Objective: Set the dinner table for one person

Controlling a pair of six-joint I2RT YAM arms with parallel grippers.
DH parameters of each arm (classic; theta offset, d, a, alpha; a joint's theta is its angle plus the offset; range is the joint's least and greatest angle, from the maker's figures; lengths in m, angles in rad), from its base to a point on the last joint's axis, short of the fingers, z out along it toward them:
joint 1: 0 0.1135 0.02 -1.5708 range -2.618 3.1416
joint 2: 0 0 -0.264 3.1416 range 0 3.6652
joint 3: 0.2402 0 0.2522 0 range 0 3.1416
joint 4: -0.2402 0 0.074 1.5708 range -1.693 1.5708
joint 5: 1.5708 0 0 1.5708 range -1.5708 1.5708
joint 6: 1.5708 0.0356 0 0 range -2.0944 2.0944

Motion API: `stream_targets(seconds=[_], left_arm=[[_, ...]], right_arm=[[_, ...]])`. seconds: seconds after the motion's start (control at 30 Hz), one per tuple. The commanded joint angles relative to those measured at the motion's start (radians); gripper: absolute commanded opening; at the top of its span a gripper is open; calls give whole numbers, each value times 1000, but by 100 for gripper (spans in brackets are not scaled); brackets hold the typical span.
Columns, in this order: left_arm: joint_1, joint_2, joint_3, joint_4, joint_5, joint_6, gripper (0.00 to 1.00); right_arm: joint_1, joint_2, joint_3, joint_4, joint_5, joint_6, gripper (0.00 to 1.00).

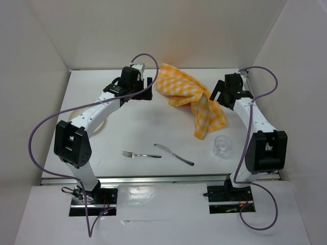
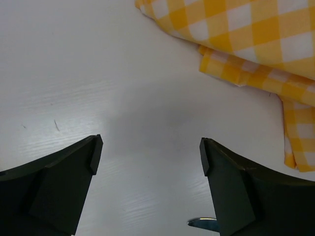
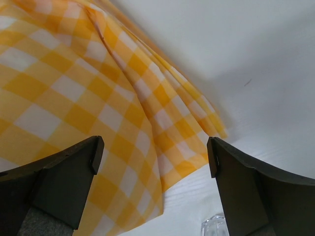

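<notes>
The large matte white dinner table (image 1: 138,130) is seen whole only from the top camera, where it fills the floor of the white-walled enclosure. A crumpled yellow-and-white checked cloth (image 1: 191,97) is spread at the far middle, between the two grippers. A silver metal fork (image 1: 141,154) and a silver metal knife (image 1: 173,154) are laid near the front, slightly apart, and a clear tumbler (image 1: 223,146) is stood to their right. A pale round plate (image 1: 100,125) is largely hidden under the left arm.

The left gripper (image 2: 150,152) is shown by its wrist camera spread wide and empty above bare tabletop, beside the cloth. A sliver of silver metal (image 2: 202,222) is cut off at the bottom edge, too little to identify. The right gripper (image 3: 155,152) is likewise spread wide over the cloth, with nothing held, and the tumbler's rim is cropped below.
</notes>
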Motion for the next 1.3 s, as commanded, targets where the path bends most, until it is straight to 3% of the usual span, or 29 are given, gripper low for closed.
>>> stream_targets(seconds=[0.0, 0.13, 0.3, 0.37, 0.47, 0.57, 0.63, 0.7, 0.87, 0.93, 1.27], left_arm=[[3, -24, -19, 6, 81, -104, 100], [3, -23, -28, 30, 190, -167, 100], [3, 36, -42, 7, 280, -316, 85], [13, 48, -83, 52, 387, -398, 84], [39, 57, -197, 215, 531, -555, 68], [39, 77, -258, 297, 569, -699, 51], [29, 117, -277, 389, 607, -770, 53], [19, 146, -286, 452, 636, -882, 66], [-10, 237, -288, 612, 615, -1121, 72], [-10, 283, -251, 591, 580, -1160, 77], [-57, 447, -30, 495, 432, -1284, 76]], right_arm=[[-3, -69, -2, -3, 35, 36, 100], [-3, -110, -22, -13, 55, 45, 100], [6, -120, -10, -109, 108, 67, 100], [6, -133, -10, -119, 117, 77, 100], [6, -176, -39, -132, 117, 90, 100], [6, -219, -72, -112, 98, 90, 100], [6, -244, -73, -93, 84, 74, 100], [6, -253, -82, -83, 84, 64, 100], [15, -262, -70, -73, 75, 54, 100], [15, -271, -60, -83, 87, 54, 100], [15, -299, -42, -83, 88, 27, 100]])
